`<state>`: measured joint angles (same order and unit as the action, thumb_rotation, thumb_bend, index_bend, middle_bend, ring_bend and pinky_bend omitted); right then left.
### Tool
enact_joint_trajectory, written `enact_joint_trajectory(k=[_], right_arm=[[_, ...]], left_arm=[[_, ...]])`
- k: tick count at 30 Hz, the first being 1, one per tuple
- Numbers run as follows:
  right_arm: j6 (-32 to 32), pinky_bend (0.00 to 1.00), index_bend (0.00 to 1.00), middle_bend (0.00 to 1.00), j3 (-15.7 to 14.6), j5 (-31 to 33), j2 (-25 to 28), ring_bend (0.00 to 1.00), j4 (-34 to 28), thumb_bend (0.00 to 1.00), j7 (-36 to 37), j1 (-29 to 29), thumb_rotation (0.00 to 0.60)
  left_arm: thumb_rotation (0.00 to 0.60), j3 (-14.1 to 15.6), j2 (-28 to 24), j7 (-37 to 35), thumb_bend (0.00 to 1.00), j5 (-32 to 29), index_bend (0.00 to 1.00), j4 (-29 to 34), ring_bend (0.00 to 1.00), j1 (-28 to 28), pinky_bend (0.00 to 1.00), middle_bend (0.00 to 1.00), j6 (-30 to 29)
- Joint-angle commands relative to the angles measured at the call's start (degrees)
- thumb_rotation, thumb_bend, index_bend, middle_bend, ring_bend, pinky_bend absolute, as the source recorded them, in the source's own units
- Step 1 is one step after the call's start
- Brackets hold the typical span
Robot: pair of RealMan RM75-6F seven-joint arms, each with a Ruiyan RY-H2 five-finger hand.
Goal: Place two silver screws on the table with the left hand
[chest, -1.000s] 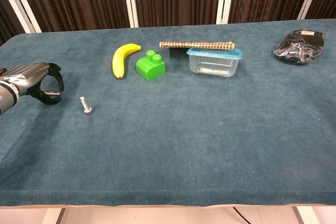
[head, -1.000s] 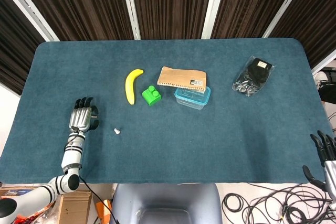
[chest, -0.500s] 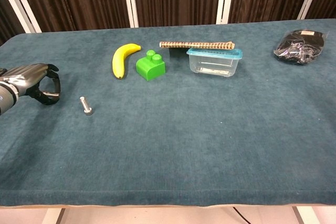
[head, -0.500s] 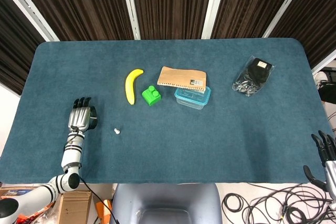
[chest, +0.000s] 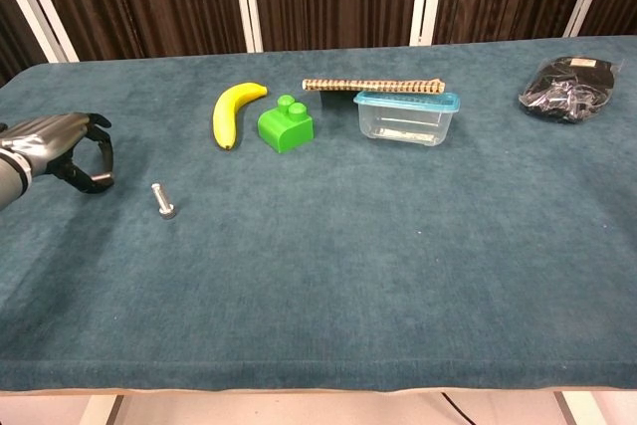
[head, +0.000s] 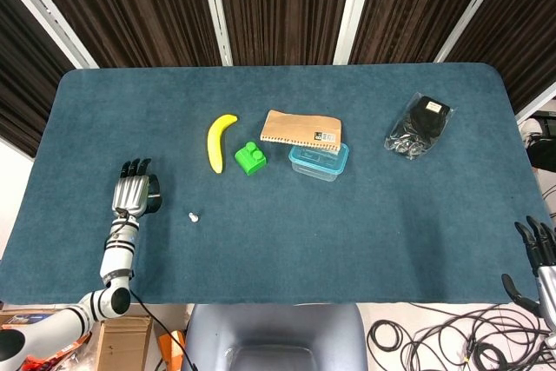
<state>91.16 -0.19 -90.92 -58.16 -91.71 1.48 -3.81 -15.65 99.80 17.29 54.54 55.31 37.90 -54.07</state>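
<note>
One silver screw (head: 194, 215) (chest: 163, 200) lies on the blue table cloth near the front left. My left hand (head: 133, 190) (chest: 62, 146) hovers just left of it, a short gap away, thumb and finger pinching a second silver screw. The right hand (head: 539, 252) hangs off the table's front right corner, fingers spread and empty; the chest view does not show it. A clear plastic bag with a black item in it sits at the far right.
A banana (head: 218, 142), a green block (head: 250, 158), a clear plastic box (head: 318, 162) and a spiral notebook (head: 301, 129) resting on it stand in a row at the table's middle. Cables (head: 434, 345) lie on the floor beyond the front right edge.
My left hand has risen slightly. The screw on the cloth and the right hand have not moved.
</note>
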Motion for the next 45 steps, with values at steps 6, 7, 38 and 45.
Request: enact_joint_trajectory(k=[6,7,38,45], right_arm=[[-0.34,0.03,0.0,0.0,0.01,0.08,-0.1,0.0,-0.13,0.29,-0.46,0.16,0.6],[-0.34,0.03,0.0,0.0,0.02,0.1,-0.1,0.0,-0.14,0.29,-0.47,0.16,0.6],[-0.95,0.03,0.0,0.0,0.02,0.33,-0.26,0.0,-0.3,0.29,-1.28,0.45,0.6],[-0.94,0.03,0.0,0.0,0.09,0.51,-0.26,0.0,-0.41,0.29,-1.35,0.42,0.6]], left_arm=[[0.6,-0.61,-1.47,-2.71,0.34,1.13,0.6,2.3,0.01,-0.67,0.03,0.1,-0.74],[0.6,-0.62,-1.58,-2.77,0.34,1.1,0.6,2.39,0.01,-0.74,0.03,0.1,-0.73],[0.6,-3.06,-3.87,-7.39,0.34,-2.98,0.59,2.23,0.02,-0.96,0.04,0.11,2.69],[0.6,-3.42,-3.93,-7.92,0.34,-3.78,0.58,1.21,0.02,-1.01,0.04,0.11,2.92]])
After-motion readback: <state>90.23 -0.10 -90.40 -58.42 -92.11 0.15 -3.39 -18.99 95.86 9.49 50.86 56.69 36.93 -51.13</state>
